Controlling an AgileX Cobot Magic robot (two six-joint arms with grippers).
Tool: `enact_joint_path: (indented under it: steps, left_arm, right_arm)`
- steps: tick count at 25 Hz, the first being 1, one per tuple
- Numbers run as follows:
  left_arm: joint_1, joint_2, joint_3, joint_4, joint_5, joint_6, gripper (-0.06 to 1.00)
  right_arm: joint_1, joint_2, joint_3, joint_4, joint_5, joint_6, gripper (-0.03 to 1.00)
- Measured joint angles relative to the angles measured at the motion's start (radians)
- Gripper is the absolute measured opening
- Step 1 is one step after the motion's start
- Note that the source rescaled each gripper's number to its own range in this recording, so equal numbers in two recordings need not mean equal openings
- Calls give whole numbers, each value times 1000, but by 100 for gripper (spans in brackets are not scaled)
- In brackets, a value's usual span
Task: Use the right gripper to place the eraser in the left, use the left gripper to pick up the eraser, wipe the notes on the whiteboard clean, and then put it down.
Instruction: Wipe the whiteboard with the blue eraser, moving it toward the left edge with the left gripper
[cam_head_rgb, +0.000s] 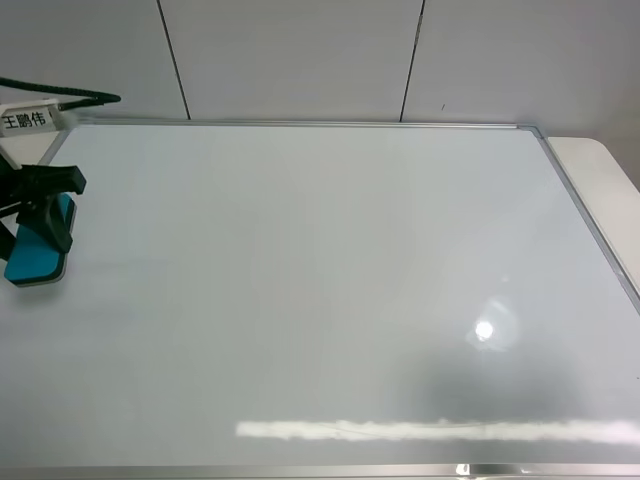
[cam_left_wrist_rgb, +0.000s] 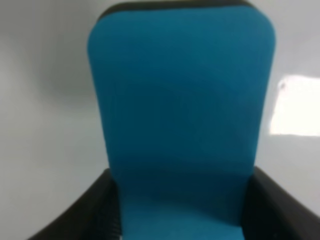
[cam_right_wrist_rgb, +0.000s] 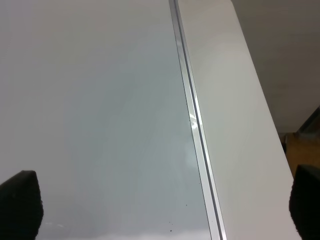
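At the whiteboard's (cam_head_rgb: 330, 290) far left edge, the left gripper (cam_head_rgb: 45, 205) pinches the teal eraser (cam_head_rgb: 38, 250) with its felt base held above the board, apparently ready to set it down: no red notes show. The right gripper (cam_right_wrist_rgb: 160, 205) hangs spread wide, empty, over the right frame.

Glare on whiteboard (cam_head_rgb: 320, 300), blurred eraser (cam_left_wrist_rgb: 182, 115)

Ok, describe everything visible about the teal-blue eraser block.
The teal-blue rounded-rectangle eraser looks plastic-topped, with a thin pale-and-dark base layer along its lower edge. It is held over the left edge of the glossy white silver-framed whiteboard, base clear of the board. The black two-fingered left gripper is shut on it, fingers pressing both long sides.
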Motion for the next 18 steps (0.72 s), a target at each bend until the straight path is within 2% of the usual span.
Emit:
enact_joint_path:
  steps: [4,8,13,18]
  left_arm:
    - [0,-16,95,-12,-91,2,6]
    - [0,-16,137,-4,-131,30,6]
    - [0,-12,138,5,-150,50,6]
    - [0,79,138,11,-112,127,6]
  right_arm:
    - [0,0,0,0,0,0,99]
    - [0,0,0,0,0,0,99]
    - [0,0,0,0,0,0,99]
    - [0,0,0,0,0,0,99]
